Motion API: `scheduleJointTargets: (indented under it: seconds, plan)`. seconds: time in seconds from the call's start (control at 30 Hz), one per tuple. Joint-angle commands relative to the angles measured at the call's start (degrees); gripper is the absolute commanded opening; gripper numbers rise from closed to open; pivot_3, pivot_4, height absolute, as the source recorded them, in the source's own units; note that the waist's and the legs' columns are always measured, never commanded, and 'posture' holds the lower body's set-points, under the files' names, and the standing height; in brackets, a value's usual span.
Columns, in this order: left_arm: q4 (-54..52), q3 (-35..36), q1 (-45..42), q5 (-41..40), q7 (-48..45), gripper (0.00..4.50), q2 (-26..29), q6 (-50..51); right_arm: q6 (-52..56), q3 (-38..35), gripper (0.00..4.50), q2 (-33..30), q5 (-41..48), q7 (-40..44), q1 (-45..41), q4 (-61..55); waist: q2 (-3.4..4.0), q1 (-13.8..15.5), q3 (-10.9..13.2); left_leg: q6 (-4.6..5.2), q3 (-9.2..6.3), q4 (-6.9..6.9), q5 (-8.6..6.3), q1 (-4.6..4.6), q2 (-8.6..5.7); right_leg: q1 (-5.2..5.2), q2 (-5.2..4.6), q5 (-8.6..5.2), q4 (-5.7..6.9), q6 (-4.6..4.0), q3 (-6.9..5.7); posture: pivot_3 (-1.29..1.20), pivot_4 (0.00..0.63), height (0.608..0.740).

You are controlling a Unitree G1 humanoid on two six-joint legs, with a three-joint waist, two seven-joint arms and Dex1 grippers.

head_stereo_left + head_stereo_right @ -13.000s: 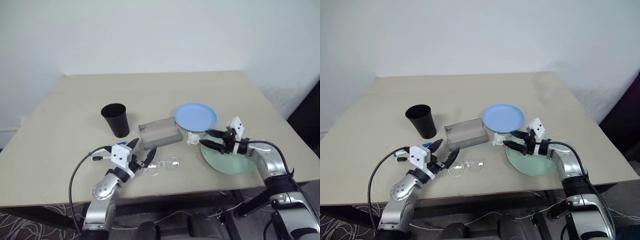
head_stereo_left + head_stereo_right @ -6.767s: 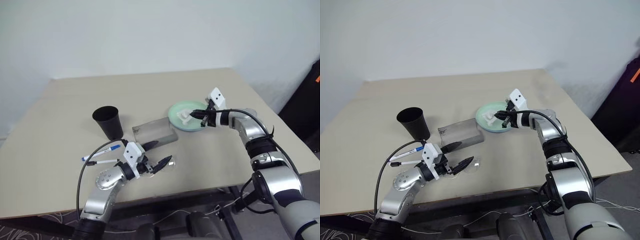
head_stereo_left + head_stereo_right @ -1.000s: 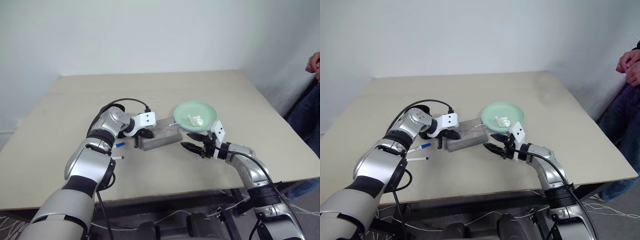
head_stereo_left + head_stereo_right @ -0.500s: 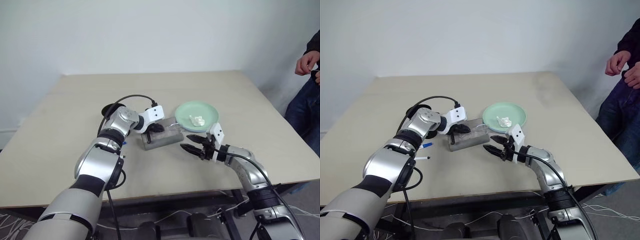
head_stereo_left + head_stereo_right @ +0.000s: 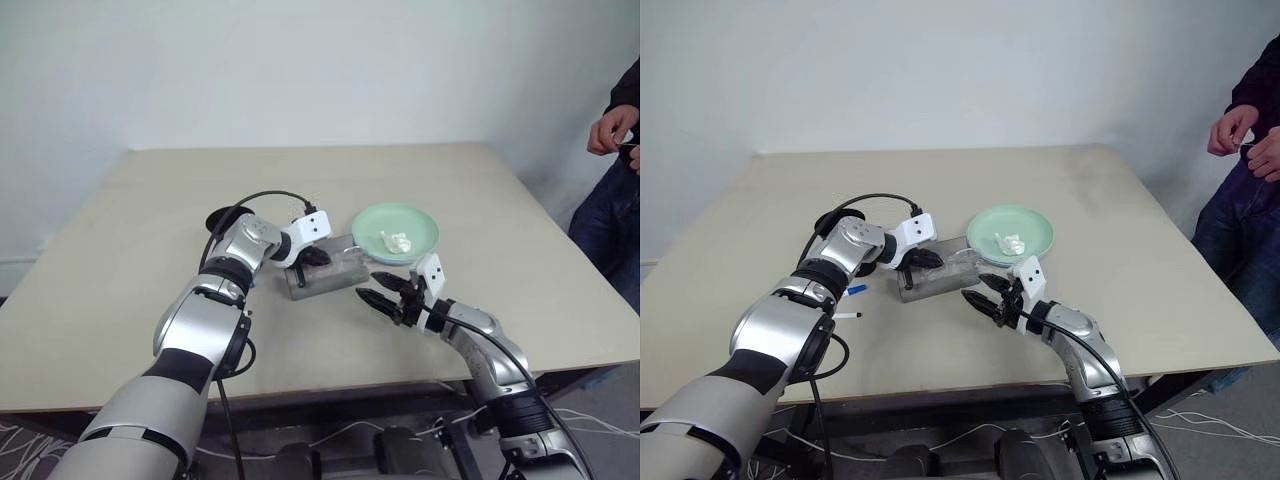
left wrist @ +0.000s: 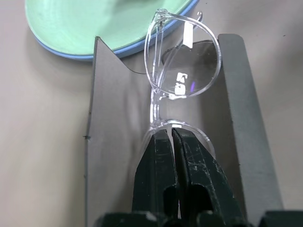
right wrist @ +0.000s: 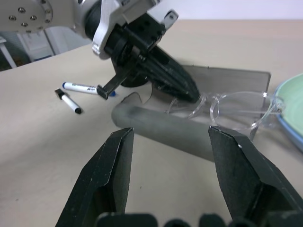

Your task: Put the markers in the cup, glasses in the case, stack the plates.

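Even, soft light fills the scene, bright on the pale wall (image 5: pixel 300 70) and the table (image 5: pixel 120 290), with only faint shadows under the arms. Small glints sit on the glasses (image 6: pixel 182 80). The right gripper (image 7: pixel 170 151) looms slightly blurred close up.

On the beige table (image 5: pixel 150 300), the case (image 6: pixel 113 156) is plain grey and the glasses (image 6: pixel 182 80) lying in it are clear and nearly colourless. The mint-green plate (image 5: pixel 415 225) sits on a light blue one whose rim (image 6: pixel 137 47) peeks out beneath, with a white crumpled scrap (image 5: pixel 397 241) on top. Both markers are white, one blue-capped (image 7: pixel 87 88), one dark-capped (image 7: pixel 70 103).
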Motion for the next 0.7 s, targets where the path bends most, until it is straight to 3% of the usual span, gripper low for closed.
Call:
scheduleJointTargets:
  seconds: [0.03,0.13,0.27,0.7]
  plan:
    - [0.0,1.2,-2.5,-0.8,-2.1,0.03,0.7,0.7,-1.1,-0.5,2.74,0.6,0.9,-1.0,0.1,-2.8,0.0,0.0,0.0,0.0,-0.02,0.0,0.0,0.0,0.0,0.01,0.0,0.0,0.0,0.0,-0.02,0.0,0.0,0.737]
    - [-0.1,1.7,-2.9,-1.2,-3.6,0.4,1.5,1.1,-1.4,-0.6,2.74,1.0,1.0,-1.4,0.3,-2.7,0.0,0.0,0.0,0.0,-0.05,0.0,0.0,-0.01,0.0,0.01,0.0,0.0,0.0,0.0,-0.05,0.0,0.0,0.737]
    - [-0.3,3.0,-3.4,-1.9,-3.0,1.58,1.7,1.1,-2.0,-0.4,2.74,1.6,0.9,-1.7,0.5,-2.1,0.0,0.0,0.0,0.0,-0.07,-0.01,0.0,-0.02,0.01,0.0,0.0,0.0,-0.02,0.0,-0.06,0.0,0.0,0.737]
    - [0.1,4.5,-4.1,-2.1,-2.4,1.58,0.2,2.1,-2.6,0.3,2.74,2.6,0.7,-2.6,1.2,-1.9,-0.01,0.0,0.0,0.0,-0.12,-0.02,0.0,-0.03,0.02,0.01,-0.01,0.0,-0.04,0.0,-0.12,0.0,0.0,0.737]
